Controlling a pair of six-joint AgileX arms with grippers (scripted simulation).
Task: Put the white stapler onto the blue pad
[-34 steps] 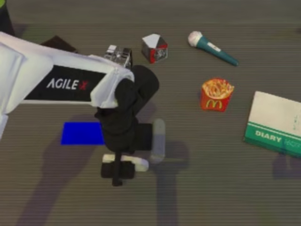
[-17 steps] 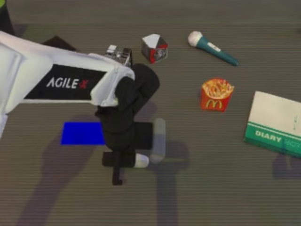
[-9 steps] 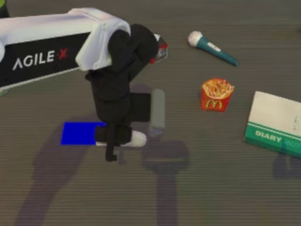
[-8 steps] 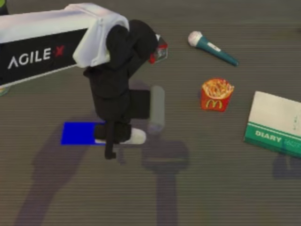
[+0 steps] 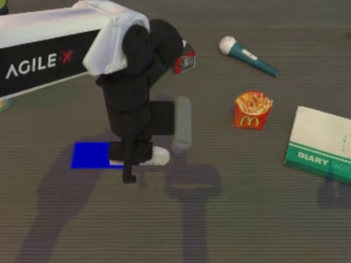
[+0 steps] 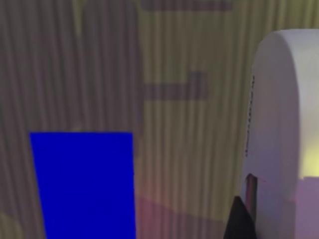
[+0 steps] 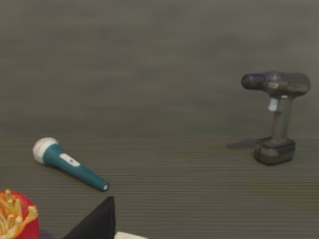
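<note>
Top view: left pincer clamped on smooth, round-ended white stapler — beside flat blue pad

Stapler mostly hidden in the top view under the left gripper, only its rounded end showing; cut off at the edge in the left wrist view. Pad partly covered at its right end by the same gripper, so contact between stapler and pad not readable, perhaps still apart. Red-and-white box largely hidden behind the left arm. Diary cut by the right edge. Fries clipped at the right wrist view's corner.
</note>
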